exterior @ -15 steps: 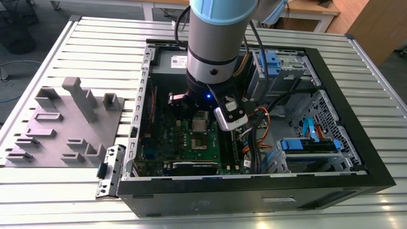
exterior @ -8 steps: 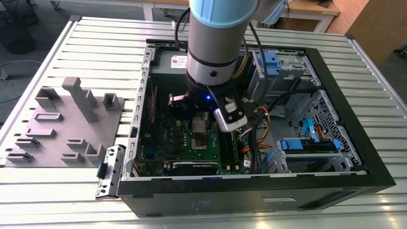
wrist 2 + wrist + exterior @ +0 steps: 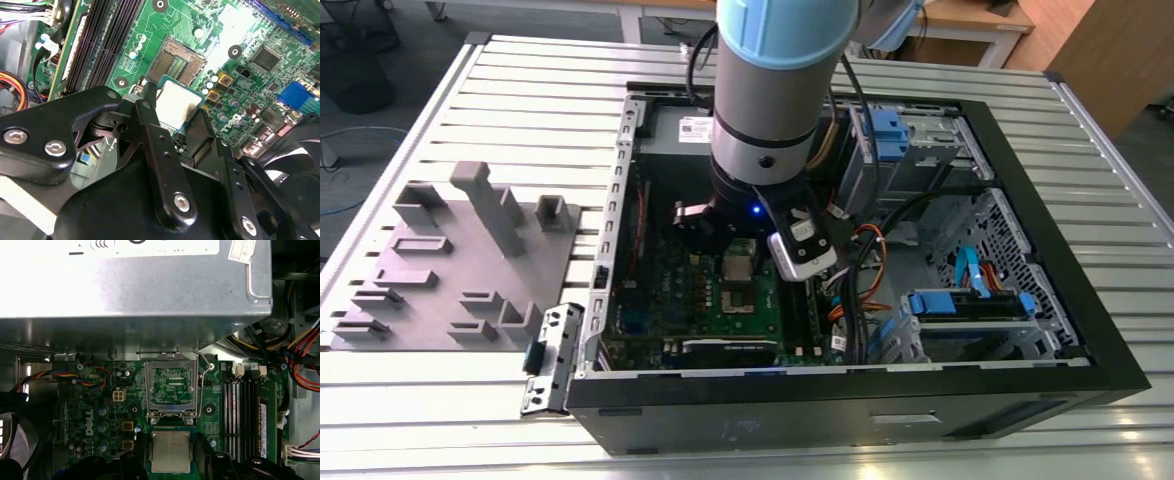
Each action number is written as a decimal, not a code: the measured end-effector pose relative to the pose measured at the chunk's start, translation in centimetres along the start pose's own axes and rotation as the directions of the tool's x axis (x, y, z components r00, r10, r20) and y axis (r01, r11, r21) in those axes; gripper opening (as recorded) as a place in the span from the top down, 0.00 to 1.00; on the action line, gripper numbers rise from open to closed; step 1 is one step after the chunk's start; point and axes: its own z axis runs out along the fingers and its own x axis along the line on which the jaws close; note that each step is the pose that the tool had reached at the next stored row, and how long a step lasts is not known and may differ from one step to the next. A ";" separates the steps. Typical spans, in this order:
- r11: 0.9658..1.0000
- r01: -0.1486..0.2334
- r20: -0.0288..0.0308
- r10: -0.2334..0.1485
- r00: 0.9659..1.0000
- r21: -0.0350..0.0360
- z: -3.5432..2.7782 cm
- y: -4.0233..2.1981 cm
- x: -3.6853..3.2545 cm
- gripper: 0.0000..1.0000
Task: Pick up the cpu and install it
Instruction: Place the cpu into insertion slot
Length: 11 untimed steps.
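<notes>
The black jaws clamp the small, flat, silver-topped square cpu (image 3: 171,451) by opposite edges. It hangs just beside the open metal-framed socket (image 3: 171,389) on the green motherboard (image 3: 212,412), edges roughly parallel.

- Slatted metal table (image 3: 480,90) under everything, pretty standard.
- Grey plastic tray (image 3: 420,270) with raised blocks sits on the exterior view's left, just beside the case.
- Black PC case (image 3: 854,410) lies on its side, panel off.
- Green motherboard (image 3: 707,300) on the case floor, toward the exterior view's left.
- Metal-framed socket (image 3: 171,392) has its frame flipped up in the first wrist view; contacts (image 3: 181,59) bare in the second wrist view.
- Silver power supply box (image 3: 135,295) at the far end.
- Dark RAM slots (image 3: 242,415) run alongside the socket.
- Blue drive caddies (image 3: 965,303) and orange cables (image 3: 867,250) on the exterior view's right.
</notes>
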 end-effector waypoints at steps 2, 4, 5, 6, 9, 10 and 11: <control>1.000 0.000 0.000 0.000 1.000 0.000 0.03 0.00 0.00 0.53; 1.000 0.000 0.000 0.000 1.000 0.000 0.05 0.00 0.00 0.53; 1.000 0.000 0.000 0.000 1.000 0.000 0.08 0.00 0.00 0.53; 1.000 0.000 0.000 0.000 1.000 0.000 0.10 0.00 0.00 0.53; 1.000 0.000 0.000 0.000 1.000 0.000 0.10 0.00 0.00 0.53; 1.000 0.000 0.000 0.000 1.000 0.000 0.11 0.00 0.00 0.53; 1.000 0.000 0.000 0.000 1.000 -0.001 0.17 0.00 -0.01 0.53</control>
